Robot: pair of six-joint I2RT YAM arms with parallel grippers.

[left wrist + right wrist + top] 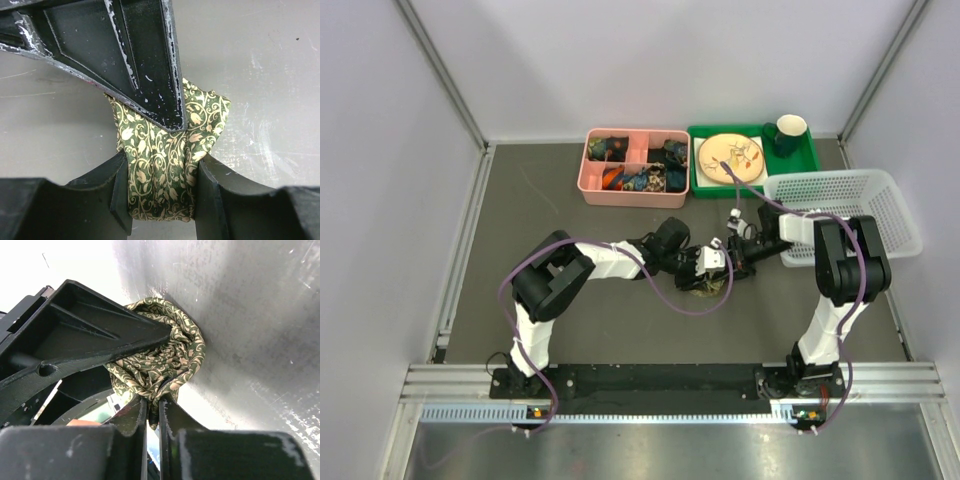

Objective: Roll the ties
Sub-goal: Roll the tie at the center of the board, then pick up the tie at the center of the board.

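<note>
The tie (pixel 706 284) is a dark green fabric with a tan vine pattern, bunched into a rolled bundle on the grey table in front of both arms. My left gripper (pixel 697 266) meets it from the left. In the left wrist view the roll (pixel 160 165) sits between the two fingers, and the left gripper (pixel 160 195) is shut on its sides. My right gripper (pixel 722 262) meets it from the right. In the right wrist view it (pixel 152 407) pinches a fold of the bundle (pixel 165 360) between nearly closed fingers. The tie's loose ends are hidden.
A pink compartment tray (pixel 586 184) with small items stands at the back. Right of it is a green tray (pixel 810 160) with a round plate (pixel 730 157) and a green mug (pixel 788 133). A white mesh basket (pixel 880 195) stands at the right, beside the right arm.
</note>
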